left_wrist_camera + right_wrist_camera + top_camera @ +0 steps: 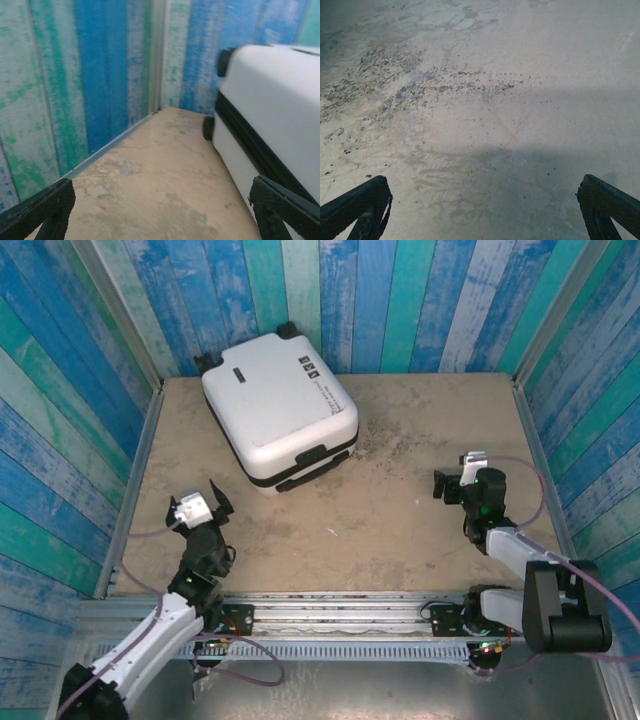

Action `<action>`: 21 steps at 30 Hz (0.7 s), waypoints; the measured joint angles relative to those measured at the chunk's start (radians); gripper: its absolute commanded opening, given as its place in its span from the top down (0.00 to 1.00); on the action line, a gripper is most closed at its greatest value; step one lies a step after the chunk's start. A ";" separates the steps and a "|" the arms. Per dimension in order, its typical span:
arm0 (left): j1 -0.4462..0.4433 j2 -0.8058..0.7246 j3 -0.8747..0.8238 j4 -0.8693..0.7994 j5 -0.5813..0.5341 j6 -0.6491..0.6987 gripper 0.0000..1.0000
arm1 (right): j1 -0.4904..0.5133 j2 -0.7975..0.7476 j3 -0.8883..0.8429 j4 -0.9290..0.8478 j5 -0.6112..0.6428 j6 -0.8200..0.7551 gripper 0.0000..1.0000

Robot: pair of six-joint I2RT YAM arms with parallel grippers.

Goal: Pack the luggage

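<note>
Luggage (280, 410) shut, back-left by wall (400, 300) | tabletop (400, 530) open rightward — left hand (160, 192), right hand (484, 184) both spread, empty.

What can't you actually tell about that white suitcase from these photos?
- Inside of the luggage: hidden by its closed shell, top view.
- Label marks on the lid: too small to read, top view.
- Most of the luggage's body: cut off by the right edge, left wrist view.

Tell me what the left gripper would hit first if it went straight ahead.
Probably bare table, then the corner wall; the luggage sits just right of the left gripper, possibly grazing it.
</note>
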 measured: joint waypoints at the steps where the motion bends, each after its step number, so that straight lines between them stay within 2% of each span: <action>1: 0.056 0.037 0.000 0.031 0.031 -0.026 0.07 | 0.002 0.010 0.000 0.023 -0.002 -0.005 0.00; 4: 0.164 0.179 0.001 0.125 0.127 -0.066 0.07 | 0.003 0.031 0.000 0.103 -0.008 -0.018 0.00; 7: 0.240 0.396 0.033 0.167 0.246 -0.079 0.07 | 0.003 0.062 0.003 0.172 -0.018 -0.032 0.00; 11: 0.265 0.693 0.180 0.208 0.382 -0.038 0.07 | 0.004 0.132 0.021 0.229 -0.025 -0.056 0.00; 15: 0.282 0.829 0.250 0.324 0.479 0.013 0.07 | 0.006 0.299 0.024 0.385 -0.026 -0.073 0.00; 19: 0.328 1.001 0.230 0.565 0.569 0.042 0.07 | 0.011 0.327 0.051 0.346 -0.038 -0.091 0.00; 21: 0.347 1.038 0.232 0.537 0.620 0.047 0.07 | 0.011 0.326 0.077 0.333 -0.040 -0.094 0.00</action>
